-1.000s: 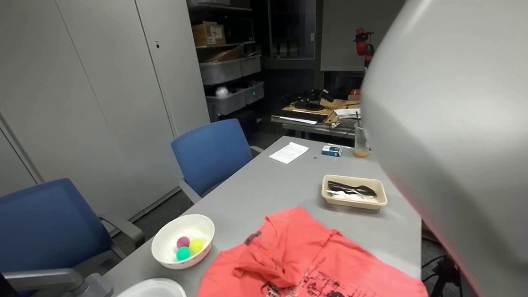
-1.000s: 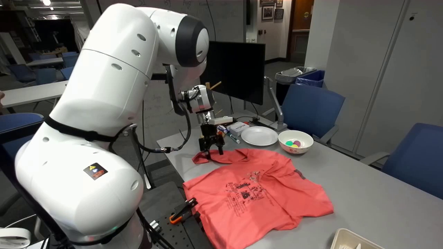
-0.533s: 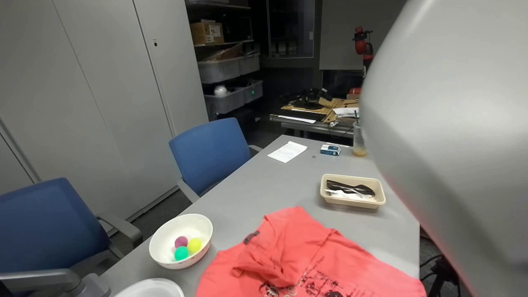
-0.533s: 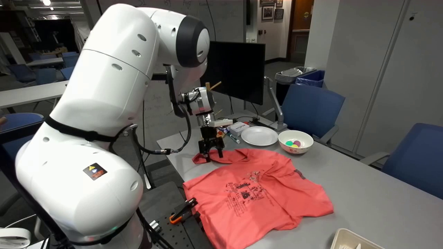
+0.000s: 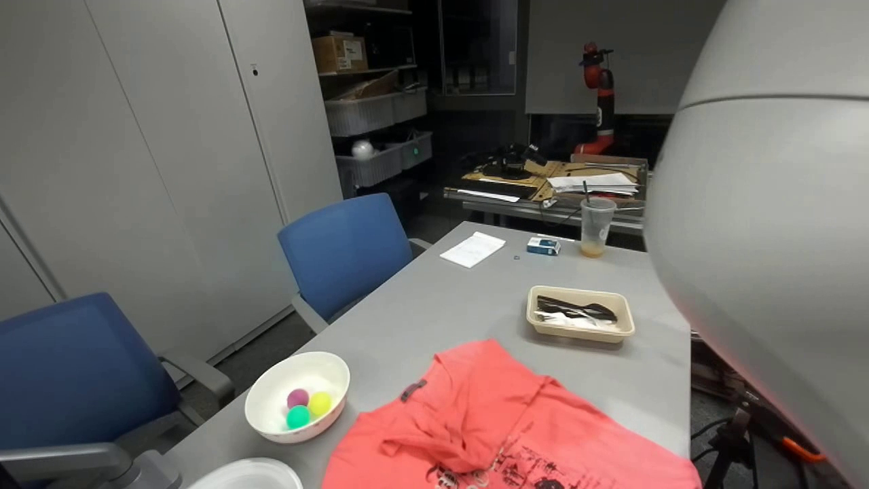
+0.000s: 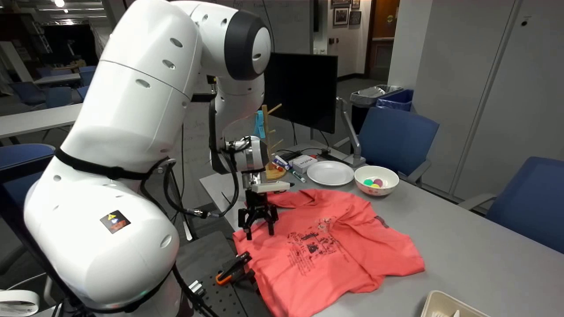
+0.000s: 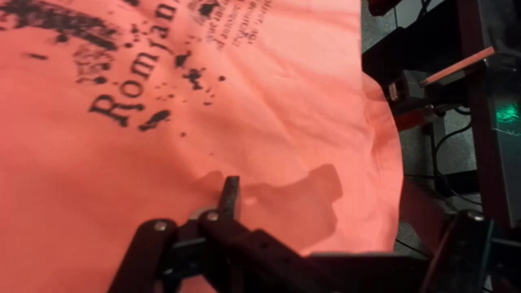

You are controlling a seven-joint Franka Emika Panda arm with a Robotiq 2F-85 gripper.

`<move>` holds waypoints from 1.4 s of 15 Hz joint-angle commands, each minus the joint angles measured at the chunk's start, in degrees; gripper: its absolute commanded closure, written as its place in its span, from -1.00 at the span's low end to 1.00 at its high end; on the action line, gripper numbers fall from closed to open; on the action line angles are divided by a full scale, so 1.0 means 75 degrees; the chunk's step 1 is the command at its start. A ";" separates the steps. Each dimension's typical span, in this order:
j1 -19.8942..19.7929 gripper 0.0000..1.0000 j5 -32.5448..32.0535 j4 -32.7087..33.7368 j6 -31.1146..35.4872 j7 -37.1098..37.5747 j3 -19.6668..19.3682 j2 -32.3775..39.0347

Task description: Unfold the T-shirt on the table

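Note:
The coral-red T-shirt (image 6: pixel 335 251) with dark lettering lies spread on the light-grey table (image 6: pixel 467 251), also seen in an exterior view (image 5: pixel 489 401). Its collar area is bunched in folds. A strip of cloth (image 6: pixel 288 200) extends at the far left. One side of the shirt hangs past the table's edge. My gripper (image 6: pixel 260 234) is open and empty, pointing down over the shirt's edge beside the print. In the wrist view my gripper (image 7: pixel 336 191) has its jaws wide apart over the cloth (image 7: pixel 163 162), casting a shadow. Whether the tips touch the cloth I cannot tell.
A white bowl (image 6: pixel 383 190) with small coloured balls and a white plate (image 6: pixel 330 175) stand beyond the shirt. A wooden stand (image 6: pixel 266 127), markers and a monitor (image 6: pixel 304 88) are farther back. A beige tray (image 5: pixel 577 333) holds cutlery. A clamp (image 6: pixel 231 269) sits by the table's edge.
My gripper has moved from the strip of cloth at the far left toward the arm's base, over the shirt's edge. It stays open. The shirt has not visibly moved.

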 commanded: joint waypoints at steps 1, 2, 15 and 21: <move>-0.0297 -1.00 0.0112 -0.1502 0.0883 0.1014 0.0113 -0.0725; -0.0330 -1.00 0.0144 -0.1768 0.1115 0.1427 0.0090 -0.0816; -0.0240 -1.00 0.0041 -0.1573 0.0952 0.1381 0.0035 -0.0648; -0.0241 -1.00 0.0042 -0.1574 0.0952 0.1381 0.0035 -0.0648</move>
